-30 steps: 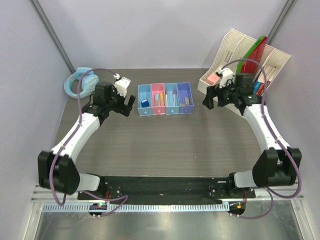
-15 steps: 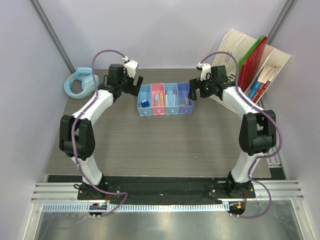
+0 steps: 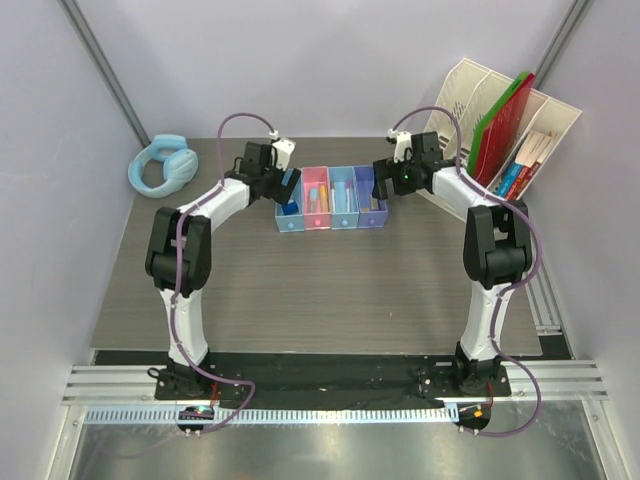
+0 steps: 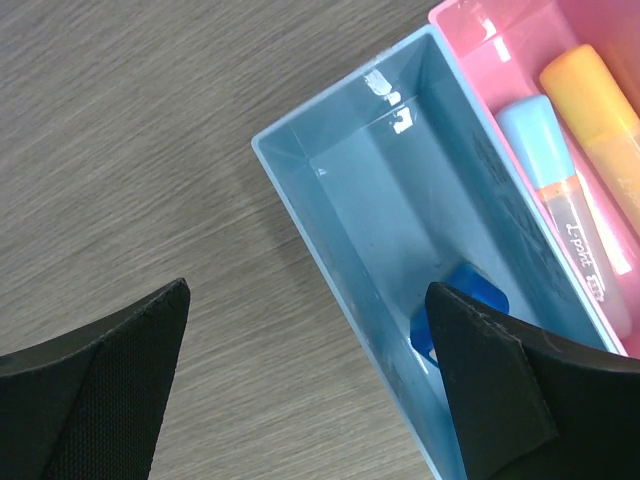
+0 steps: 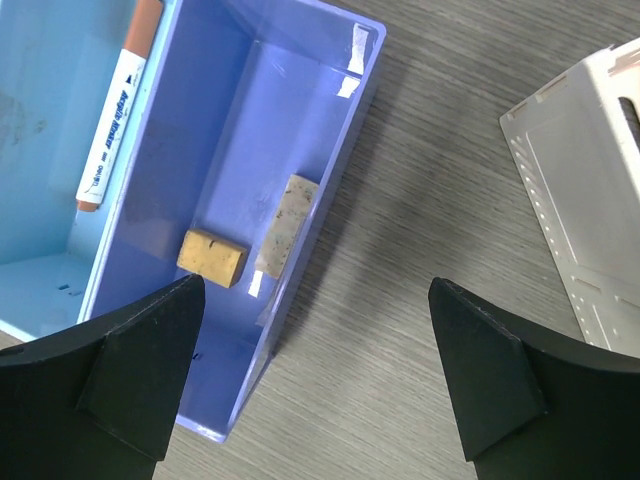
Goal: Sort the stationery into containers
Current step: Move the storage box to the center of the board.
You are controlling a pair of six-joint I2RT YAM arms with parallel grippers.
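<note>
The containers stand in a joined row at the table's back: blue (image 3: pixel 290 203), pink (image 3: pixel 316 197), blue (image 3: pixel 344 196) and purple (image 3: pixel 371 195). My left gripper (image 3: pixel 285 183) (image 4: pixel 308 290) is open and straddles the outer wall of the left blue bin (image 4: pixel 400 190); one finger is over the blue block (image 4: pixel 470 295). A pale blue tube (image 4: pixel 545 150) and a yellow marker (image 4: pixel 600 110) lie in the pink bin (image 4: pixel 480 20). My right gripper (image 3: pixel 383 182) (image 5: pixel 318 283) is open across the outer wall of the purple bin (image 5: pixel 210 130), which holds the gold clip (image 5: pixel 212 257) and grey eraser (image 5: pixel 287 223). A white pen (image 5: pixel 115 120) lies in the neighbouring blue bin.
Light blue headphones (image 3: pixel 160 165) lie at the back left corner. A cream slotted file organiser (image 3: pixel 545 120) (image 5: pixel 590 170) with red and green folders (image 3: pixel 505 115) stands at the back right, close to my right arm.
Both arms have reached further back and inward. The left gripper moved right onto the left blue bin, the right gripper moved left onto the purple bin. Both stayed open.
</note>
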